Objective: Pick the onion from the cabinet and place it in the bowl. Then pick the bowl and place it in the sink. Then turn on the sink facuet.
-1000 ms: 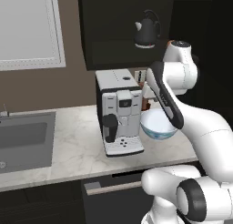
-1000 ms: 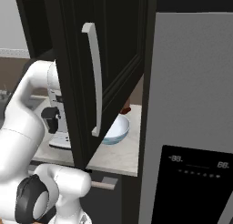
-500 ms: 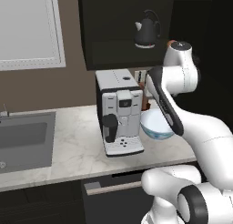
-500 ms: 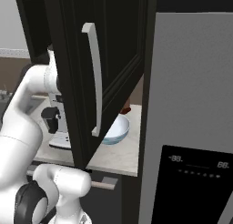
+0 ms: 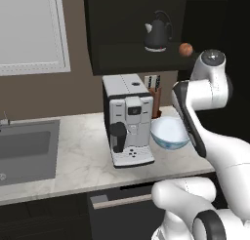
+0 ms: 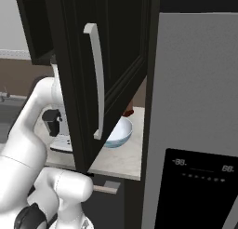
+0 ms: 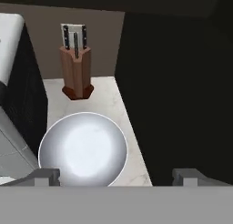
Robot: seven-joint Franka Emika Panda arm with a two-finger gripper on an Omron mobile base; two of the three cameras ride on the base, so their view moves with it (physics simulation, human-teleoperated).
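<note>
The onion (image 5: 184, 49) is a small orange-brown bulb on the open cabinet's shelf, right of a black kettle (image 5: 157, 36). On the counter below stands the bowl (image 5: 168, 133), white inside and pale blue outside, just right of the coffee machine (image 5: 128, 122); it also shows under the open door (image 6: 116, 132). My gripper (image 7: 117, 176) looks down on the bowl (image 7: 83, 150) from above, open, its fingertips (image 7: 45, 175) wide apart with nothing between them. At the far left lies the sink (image 5: 24, 146), with a bit of the faucet (image 5: 4, 119) at the edge.
A wooden knife block (image 7: 76, 68) stands behind the bowl against the wall. The dark cabinet door (image 6: 95, 79) hangs open over the counter. A grey fridge (image 6: 195, 107) closes off the right side. My own arm (image 5: 188, 112) crosses in front of the bowl's right rim.
The arm's upper joint has swung to the right, uncovering the onion on the shelf. The bowl, the kettle and the coffee machine stay put.
</note>
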